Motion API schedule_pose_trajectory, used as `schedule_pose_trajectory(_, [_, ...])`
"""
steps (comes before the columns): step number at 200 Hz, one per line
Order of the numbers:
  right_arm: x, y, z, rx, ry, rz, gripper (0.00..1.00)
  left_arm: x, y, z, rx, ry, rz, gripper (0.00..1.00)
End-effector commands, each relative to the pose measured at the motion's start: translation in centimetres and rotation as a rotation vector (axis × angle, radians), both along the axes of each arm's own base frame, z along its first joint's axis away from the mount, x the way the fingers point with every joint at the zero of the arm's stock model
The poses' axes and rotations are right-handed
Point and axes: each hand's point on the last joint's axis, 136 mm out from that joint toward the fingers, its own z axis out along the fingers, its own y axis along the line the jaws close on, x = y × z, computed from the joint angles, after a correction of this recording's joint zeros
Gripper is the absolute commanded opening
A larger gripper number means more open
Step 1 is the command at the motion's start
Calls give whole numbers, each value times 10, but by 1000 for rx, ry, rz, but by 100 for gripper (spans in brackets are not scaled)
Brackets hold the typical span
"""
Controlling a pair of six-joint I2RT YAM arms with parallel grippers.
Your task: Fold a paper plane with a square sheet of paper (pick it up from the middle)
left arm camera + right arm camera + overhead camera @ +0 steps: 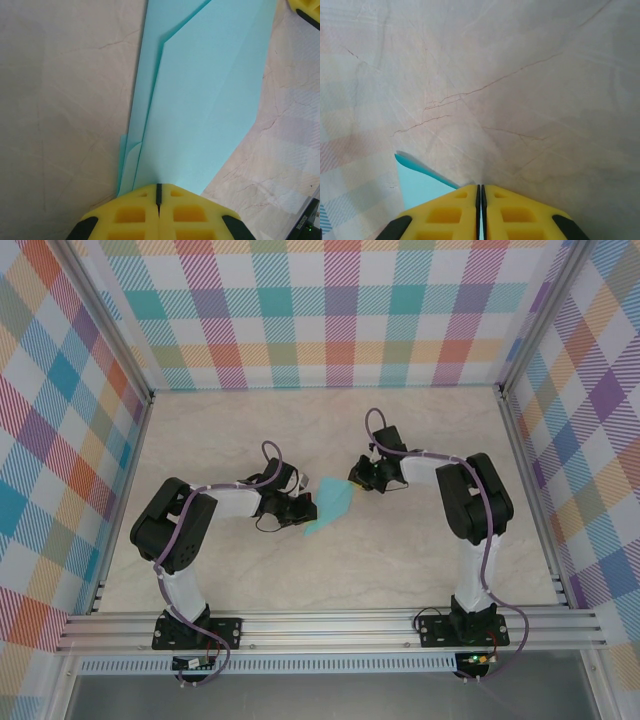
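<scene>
Paper (330,506) in left fingers (131,216), right fingers (449,216) parted

The pale marbled table (520,100), veined with thin dark lines, spreads ahead of both jaws and beneath the turquoise paper (210,100) between them.

Robotics laboratory test cell: a marble-patterned tabletop (330,430) framed by aluminium rails (330,625) and walled with multicoloured plaid panels (330,310); left arm (175,540) and right arm (475,500) bolted to the near rail.
</scene>
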Motion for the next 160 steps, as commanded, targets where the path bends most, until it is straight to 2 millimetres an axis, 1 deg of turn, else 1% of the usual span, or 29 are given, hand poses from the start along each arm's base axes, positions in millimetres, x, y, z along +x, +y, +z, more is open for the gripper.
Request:
schedule_pose_trajectory(1, [4, 5, 42, 40, -83, 35, 13, -41, 51, -64, 252, 169, 36, 0])
schedule_pose_trajectory(19, [-8, 17, 50, 72, -86, 66, 13, -40, 50, -63, 247, 165, 37, 0])
schedule_pose_trajectory(36, [-23, 30, 47, 92, -73, 85, 14, -39, 49, -63, 243, 165, 36, 0])
schedule_pose_trajectory(64, [-44, 52, 32, 122, -21, 132, 13, -38, 47, -60, 236, 160, 36, 0])
schedule_pose_trajectory(79, [-51, 59, 21, 134, 6, 143, 13, -38, 47, -59, 233, 162, 35, 0])
schedule_pose_trajectory(103, [-56, 61, 2, 132, 52, 144, 12, -38, 46, -58, 228, 163, 30, 0])
schedule_pose_trajectory(135, [-62, 53, -23, 71, 101, 139, 12, -35, 39, -51, 197, 155, 24, 0])
schedule_pose_trajectory(149, [-64, 49, -30, 48, 115, 135, 11, -32, 35, -43, 173, 148, 17, 0])
schedule_pose_trajectory(160, [-66, 46, -34, 32, 124, 130, 11, -28, 28, -31, 143, 135, 11, 0])
